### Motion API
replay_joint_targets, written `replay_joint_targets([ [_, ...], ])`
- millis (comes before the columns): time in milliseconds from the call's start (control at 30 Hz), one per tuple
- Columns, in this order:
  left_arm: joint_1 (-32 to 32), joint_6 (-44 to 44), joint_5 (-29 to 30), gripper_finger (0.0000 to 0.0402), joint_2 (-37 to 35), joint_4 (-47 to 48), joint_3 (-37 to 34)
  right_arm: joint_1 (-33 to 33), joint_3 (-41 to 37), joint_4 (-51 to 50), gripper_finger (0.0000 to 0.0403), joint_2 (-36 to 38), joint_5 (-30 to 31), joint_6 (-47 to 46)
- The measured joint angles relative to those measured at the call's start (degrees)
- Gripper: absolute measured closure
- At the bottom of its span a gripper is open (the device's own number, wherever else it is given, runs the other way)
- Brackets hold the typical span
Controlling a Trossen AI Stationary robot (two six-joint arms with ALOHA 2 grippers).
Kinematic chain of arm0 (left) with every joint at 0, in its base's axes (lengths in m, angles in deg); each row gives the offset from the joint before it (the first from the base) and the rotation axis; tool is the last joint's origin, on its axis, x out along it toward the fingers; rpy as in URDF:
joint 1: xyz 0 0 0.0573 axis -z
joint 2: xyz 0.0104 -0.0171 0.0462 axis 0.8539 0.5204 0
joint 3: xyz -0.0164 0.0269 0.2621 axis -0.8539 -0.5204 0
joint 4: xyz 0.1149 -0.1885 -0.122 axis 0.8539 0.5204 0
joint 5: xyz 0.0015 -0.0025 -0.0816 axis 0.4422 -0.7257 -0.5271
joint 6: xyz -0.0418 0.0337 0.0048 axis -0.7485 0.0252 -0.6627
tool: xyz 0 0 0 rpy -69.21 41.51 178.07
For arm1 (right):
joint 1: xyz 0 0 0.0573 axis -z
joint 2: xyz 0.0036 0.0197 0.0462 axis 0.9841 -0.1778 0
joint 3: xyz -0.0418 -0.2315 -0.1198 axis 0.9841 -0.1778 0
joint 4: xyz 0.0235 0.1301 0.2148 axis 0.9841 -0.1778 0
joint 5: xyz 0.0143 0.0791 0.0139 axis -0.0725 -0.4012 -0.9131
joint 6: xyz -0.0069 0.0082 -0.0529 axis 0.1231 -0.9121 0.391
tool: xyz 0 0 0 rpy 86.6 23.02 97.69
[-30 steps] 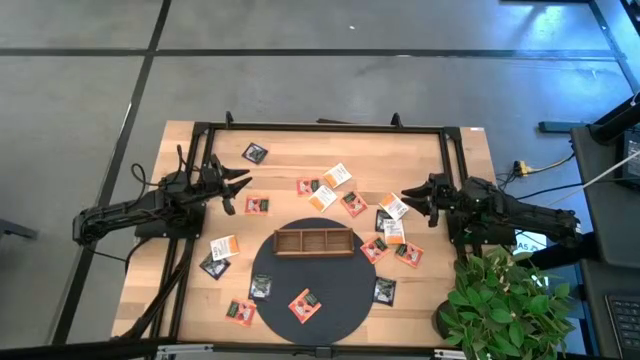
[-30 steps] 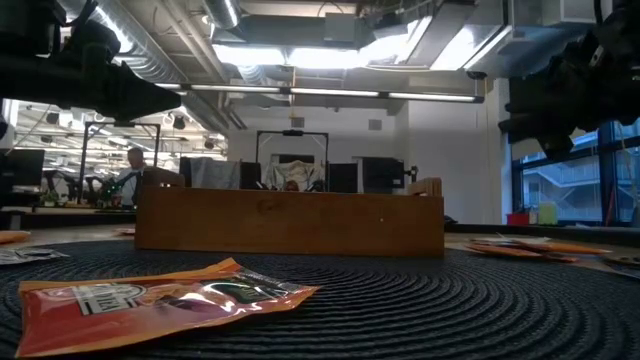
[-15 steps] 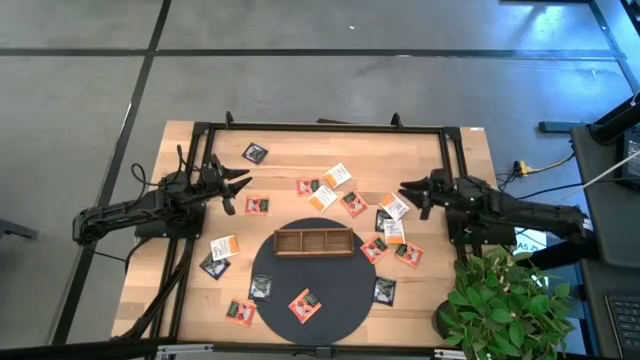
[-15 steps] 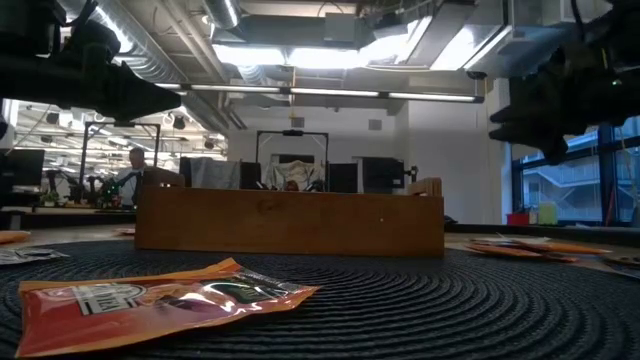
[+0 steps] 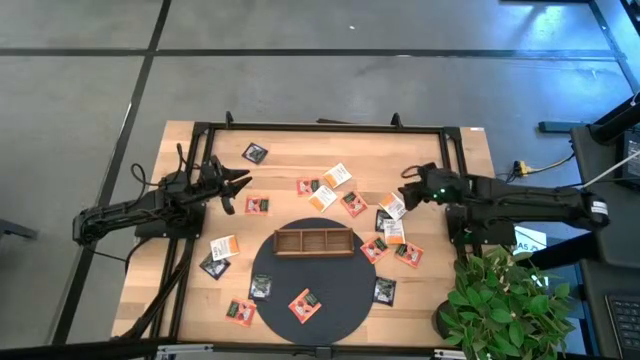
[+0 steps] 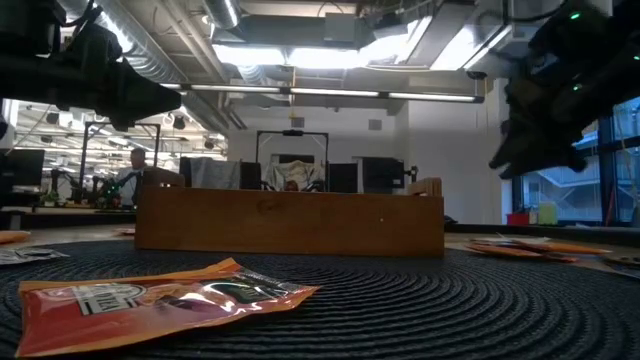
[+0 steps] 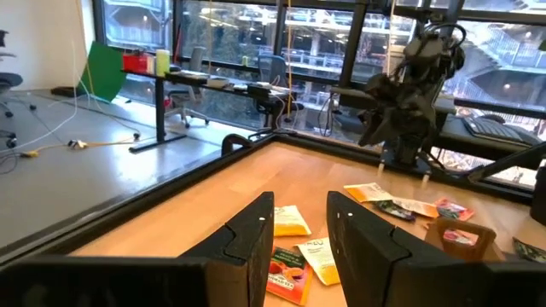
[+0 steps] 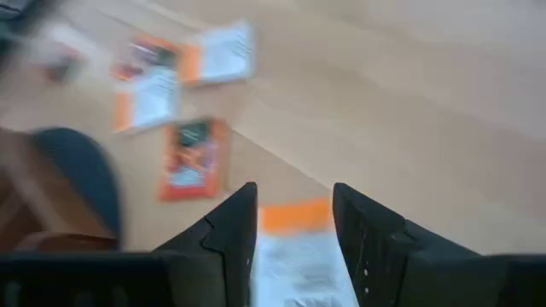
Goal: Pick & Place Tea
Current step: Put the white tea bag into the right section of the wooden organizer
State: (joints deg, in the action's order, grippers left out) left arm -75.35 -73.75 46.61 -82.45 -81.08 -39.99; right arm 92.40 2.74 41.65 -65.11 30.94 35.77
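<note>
- My right gripper (image 5: 408, 191) sits right of centre in the overhead frame, fingers apart and holding nothing, poised over a white sachet with an orange edge (image 5: 394, 207); in its own wrist camera that sachet (image 8: 299, 247) shows in the gap between the fingers.
- My left gripper (image 5: 240, 182) waits at the left of the overhead frame, above the table, fingers parted and empty, near an orange-red sachet (image 5: 257, 205).
- The table (image 5: 280, 170) fills the middle of the overhead frame; nothing on it looks sorted yet.
- The round dark mat (image 5: 340, 285) lies at lower centre, carrying the tray and a few stray sachets.
- The wooden tray (image 5: 313, 242) sits at the mat's upper edge; all three compartments look bare from above, and the level view shows only its side wall (image 6: 290, 222).
- The sachets are scattered: a cluster just above the tray, another to its right, a black one (image 5: 254, 153) at upper left, more along the lower left, and an orange-red one (image 5: 303, 305) on the mat, which fills the lower left of the level view (image 6: 150, 300).
- My read: the job is barely begun, no tea is in the tray and every sachet is left to move. The first pick looks like the white one under my right gripper.
</note>
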Motion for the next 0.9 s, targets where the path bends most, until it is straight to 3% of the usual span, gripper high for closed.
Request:
replay_joint_targets([
  [167, 0.0, 0.0, 0.0, 0.0295, 0.0, 0.0, 0.0, 0.0, 1.8, -4.5, 0.0247, -6.9, -1.8, -7.3],
  [367, 0.0, 0.0, 0.0, 0.0295, 0.0, 0.0, 0.0, 0.0, 1.8, -4.7, 0.0247, -12.0, -8.5, -12.5],
  [900, 0.0, 0.0, 0.0, 0.0295, 0.0, 0.0, 0.0, 0.0, 1.8, -10.5, 0.0247, -12.9, -9.7, -23.2],
])
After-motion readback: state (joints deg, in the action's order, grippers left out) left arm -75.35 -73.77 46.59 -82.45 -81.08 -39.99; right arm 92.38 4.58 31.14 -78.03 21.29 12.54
